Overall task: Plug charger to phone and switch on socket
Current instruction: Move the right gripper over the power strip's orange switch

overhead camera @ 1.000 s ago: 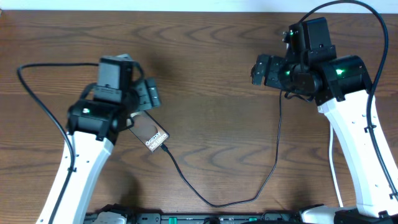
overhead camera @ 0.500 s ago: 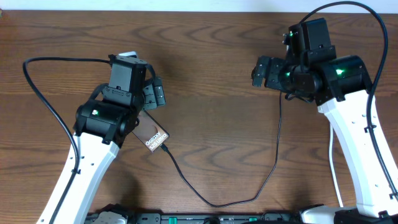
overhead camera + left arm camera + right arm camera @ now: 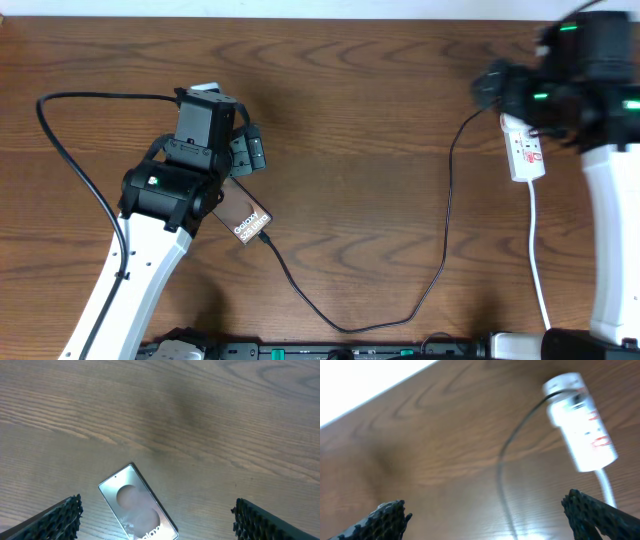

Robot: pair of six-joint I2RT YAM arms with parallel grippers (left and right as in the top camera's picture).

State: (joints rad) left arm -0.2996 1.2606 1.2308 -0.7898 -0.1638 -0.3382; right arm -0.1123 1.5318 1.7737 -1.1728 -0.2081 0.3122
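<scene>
The phone (image 3: 249,219) lies flat on the wooden table, screen up, half under my left arm. In the left wrist view the phone (image 3: 138,505) sits between my wide-apart fingers (image 3: 61,519). My left gripper (image 3: 250,154) (image 3: 157,512) hovers open well above it, holding nothing. The charger (image 3: 443,262) is a thin black cable; its tip meets the phone's near end and it loops across to the socket (image 3: 524,152). The socket (image 3: 581,421) is a white strip with red marks. My right gripper (image 3: 489,87) (image 3: 487,510) is open and blurred, left of the socket, over the charger (image 3: 503,462).
The socket's white cord (image 3: 540,275) runs toward the table's front edge on the right. A black robot cable (image 3: 70,170) arcs at the far left. The table's far edge (image 3: 375,391) shows pale in the right wrist view.
My right arm has swung right and toward the far edge, uncovering the socket it was above. My left arm shifted slightly right a second ago and has since held still.
</scene>
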